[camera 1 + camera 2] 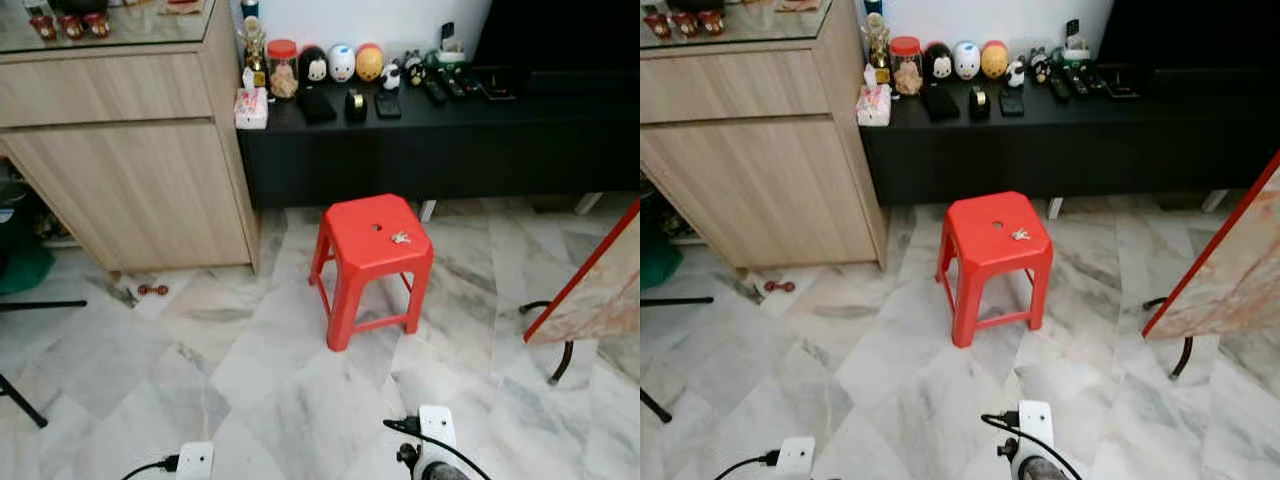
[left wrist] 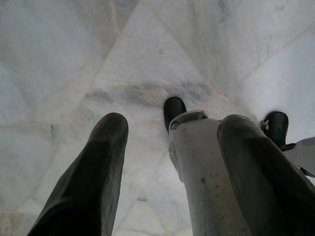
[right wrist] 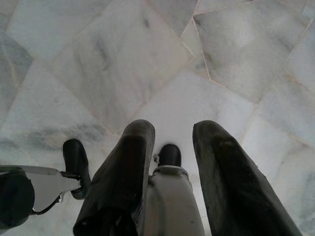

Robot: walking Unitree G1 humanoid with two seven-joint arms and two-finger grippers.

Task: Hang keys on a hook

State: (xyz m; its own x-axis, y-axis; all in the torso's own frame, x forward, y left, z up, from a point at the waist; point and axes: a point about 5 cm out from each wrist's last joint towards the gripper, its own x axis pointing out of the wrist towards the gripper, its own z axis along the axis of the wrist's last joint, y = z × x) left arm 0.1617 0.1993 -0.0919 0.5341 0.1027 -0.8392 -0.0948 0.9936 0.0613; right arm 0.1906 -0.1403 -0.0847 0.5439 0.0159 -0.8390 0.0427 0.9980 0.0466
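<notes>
A red stool (image 1: pixel 370 240) stands on the marble floor (image 1: pixel 250 370) — behind it a low black cabinet (image 1: pixel 420 140) lined with figurines (image 1: pixel 342 63), a wooden cupboard (image 1: pixel 130 150) to its left.

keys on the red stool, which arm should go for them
Right, marginally. The keys lie toward the right side of the red stool, nearer the right arm's side. Both grippers hang low over the floor, jaws open and empty, so the robot likely must step closer first.

No writing, label, brand or number is legible anywhere. The figurines and the jar (image 1: pixel 283 68) on the black shelf (image 1: pixel 420 110) behind the red stool (image 1: pixel 371 240) are too small and blurred to show any lettering.
</notes>
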